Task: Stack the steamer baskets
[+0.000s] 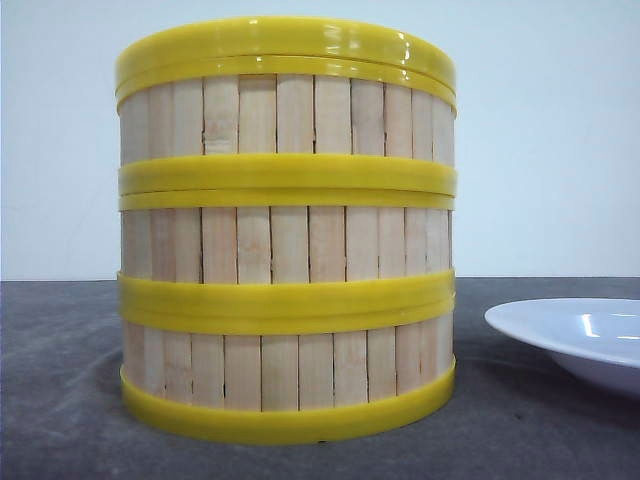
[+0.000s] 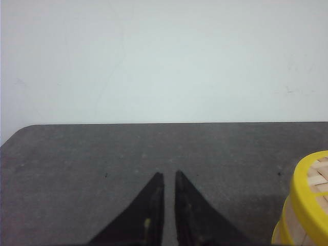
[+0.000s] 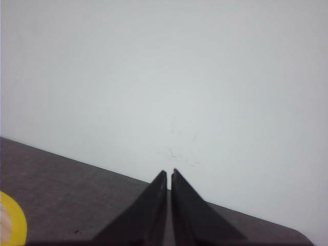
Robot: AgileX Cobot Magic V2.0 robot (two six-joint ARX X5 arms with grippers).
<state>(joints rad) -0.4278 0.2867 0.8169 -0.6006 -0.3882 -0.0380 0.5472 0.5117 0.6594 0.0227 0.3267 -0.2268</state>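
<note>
The three steamer baskets [image 1: 287, 230] stand stacked in one column on the dark table [image 1: 60, 400], just left of a white plate [image 1: 580, 340] (only partly in frame). The left gripper [image 2: 169, 177] and right gripper [image 3: 169, 174] both have their fingers nearly together, holding nothing.

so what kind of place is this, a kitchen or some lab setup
Most likely a lab or test bench, not a kitchen: a bare dark grey tabletop against a plain white wall, holding only a stack of yellow-rimmed wooden-slat steamer baskets and a white plate, like staged props.
</note>
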